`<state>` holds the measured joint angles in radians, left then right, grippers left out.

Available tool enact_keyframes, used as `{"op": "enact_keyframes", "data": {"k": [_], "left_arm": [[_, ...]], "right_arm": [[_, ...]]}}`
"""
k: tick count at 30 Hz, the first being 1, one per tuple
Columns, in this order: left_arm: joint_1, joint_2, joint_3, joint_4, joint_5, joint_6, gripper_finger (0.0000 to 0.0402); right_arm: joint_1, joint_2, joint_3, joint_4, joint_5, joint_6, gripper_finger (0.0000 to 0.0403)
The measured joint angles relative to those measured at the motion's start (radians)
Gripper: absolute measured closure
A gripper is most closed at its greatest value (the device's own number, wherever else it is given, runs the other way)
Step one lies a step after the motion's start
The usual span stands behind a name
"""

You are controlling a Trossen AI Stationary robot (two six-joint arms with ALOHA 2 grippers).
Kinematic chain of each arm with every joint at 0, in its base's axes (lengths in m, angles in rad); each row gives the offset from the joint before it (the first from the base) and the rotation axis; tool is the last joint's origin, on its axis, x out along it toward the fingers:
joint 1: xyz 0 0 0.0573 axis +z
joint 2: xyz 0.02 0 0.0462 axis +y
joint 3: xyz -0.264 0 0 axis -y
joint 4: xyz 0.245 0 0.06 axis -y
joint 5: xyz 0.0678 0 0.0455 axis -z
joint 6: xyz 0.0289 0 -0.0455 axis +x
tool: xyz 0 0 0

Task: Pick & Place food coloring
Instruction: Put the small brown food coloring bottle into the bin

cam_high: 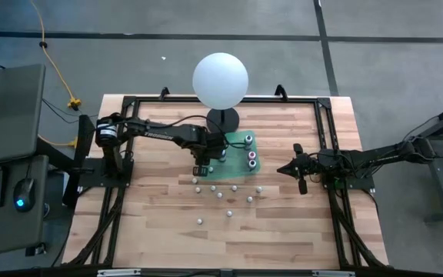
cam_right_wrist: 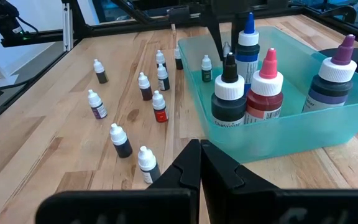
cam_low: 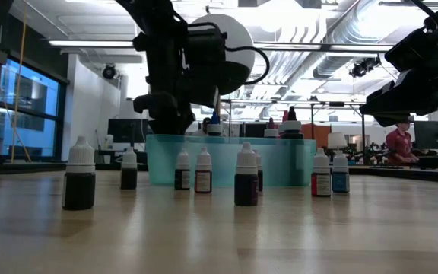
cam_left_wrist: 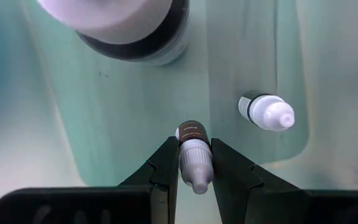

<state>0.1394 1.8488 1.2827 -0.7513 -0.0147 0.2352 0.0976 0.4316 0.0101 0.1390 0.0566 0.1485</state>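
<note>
Left wrist view shows the left gripper (cam_left_wrist: 194, 163) clamped on a tiny whitish dropper bottle with a dark band and grey cap (cam_left_wrist: 194, 160), the bottle pinched between its two dark fingers (cam_left_wrist: 165, 163) directly over the floor of the translucent teal plastic tray (cam_left_wrist: 135, 118); a second small bottle with a white cap (cam_left_wrist: 266, 112) stands in the tray just beside the gripper, apart from it. From the high view, the left arm (cam_high: 160, 131) stretches out nearly level from its base across the wooden table (cam_high: 160, 238), its wrist bent down so the gripper points into the tray's near side. Below and beyond that gripper, on the bare wood outside the tray, the remaining small food coloring bottles (cam_high: 223, 196) stand scattered and upright. Four taller dropper bottles (cam_right_wrist: 253, 78) stand together inside the tray. The right arm (cam_high: 375, 158) waits low at the table's edge, well apart from the tray, its right gripper (cam_right_wrist: 201, 163) pressed fully closed and empty.
</note>
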Motion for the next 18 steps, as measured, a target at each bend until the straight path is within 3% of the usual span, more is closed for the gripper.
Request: {"op": "enact_keyframes", "data": {"k": [18], "left_arm": [[0.05,0.0,0.0,0.001,0.074,-0.003,0.0335]], "right_arm": [[0.0,0.0,0.0,0.0,0.0,0.0,0.0402]]}}
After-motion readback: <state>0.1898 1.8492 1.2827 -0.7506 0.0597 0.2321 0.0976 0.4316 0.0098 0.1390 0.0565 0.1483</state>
